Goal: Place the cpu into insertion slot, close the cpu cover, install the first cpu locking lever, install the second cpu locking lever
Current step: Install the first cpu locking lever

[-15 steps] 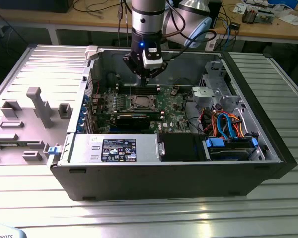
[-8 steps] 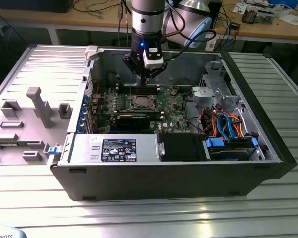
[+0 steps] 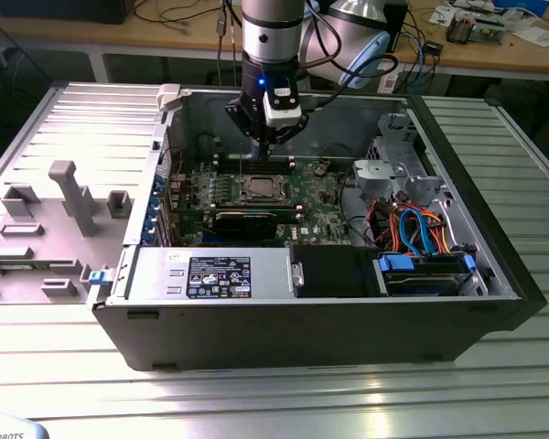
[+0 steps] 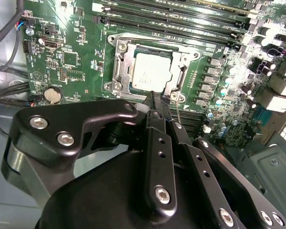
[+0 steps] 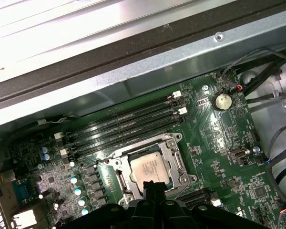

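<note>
Now, insertion slot [image 3: 261,189]: mid circuit board [image 3: 316,197], beside the memory slots [image 4: 190,26].
cpu cover [image 4: 119,67]: down flat, framing the chip.
cpu [image 4: 152,71]: seated in the slot.
gripper [image 4: 155,96]: my fingers pressed together, empty, hovering above the cover's edge.

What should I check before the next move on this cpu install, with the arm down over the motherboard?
1. The cpu sits flat in the insertion slot: ok.
2. The cpu cover is lowered over the cpu's edges: ok.
3. Both locking levers latched: cannot tell.
4. The pincer is shut and holds nothing: ok.
5. Pincer tips clear of the cover: cannot tell; they hang right at the slot's edge.
</note>
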Robot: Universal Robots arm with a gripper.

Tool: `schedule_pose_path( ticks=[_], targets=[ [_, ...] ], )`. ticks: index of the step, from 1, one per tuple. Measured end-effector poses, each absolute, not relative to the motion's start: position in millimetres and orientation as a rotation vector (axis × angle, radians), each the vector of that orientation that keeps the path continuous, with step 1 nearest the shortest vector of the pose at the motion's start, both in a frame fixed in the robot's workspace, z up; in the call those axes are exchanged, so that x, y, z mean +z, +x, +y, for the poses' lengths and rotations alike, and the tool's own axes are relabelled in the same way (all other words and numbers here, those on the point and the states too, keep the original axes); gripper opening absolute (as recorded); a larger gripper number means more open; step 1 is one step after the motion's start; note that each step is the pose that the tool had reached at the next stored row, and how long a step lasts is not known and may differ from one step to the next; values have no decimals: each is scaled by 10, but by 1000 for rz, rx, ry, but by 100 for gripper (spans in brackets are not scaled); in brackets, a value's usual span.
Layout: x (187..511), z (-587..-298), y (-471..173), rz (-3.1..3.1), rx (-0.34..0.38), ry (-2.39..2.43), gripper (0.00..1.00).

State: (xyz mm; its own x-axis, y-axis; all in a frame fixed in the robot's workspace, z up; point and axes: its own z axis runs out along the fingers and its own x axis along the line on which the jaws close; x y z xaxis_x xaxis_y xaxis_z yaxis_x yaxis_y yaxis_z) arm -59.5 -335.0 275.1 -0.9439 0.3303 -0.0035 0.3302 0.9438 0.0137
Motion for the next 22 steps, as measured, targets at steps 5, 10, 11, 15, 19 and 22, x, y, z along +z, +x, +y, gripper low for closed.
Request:
schedule_pose_path(
  ticks=[5,10,11,15,19,22],
  targets=[
    [2751,-3350,-595,3103,21,452,11],
    [2751,-3350,-596,3121,21,309,11],
    [2751,-3350,-597,3124,21,287,11],
    [2751,-3351,-598,3130,21,213,11],
    [2751,-3352,-598,3131,21,200,11],
    [2751,-3351,-598,3131,21,200,11]
  ],
)
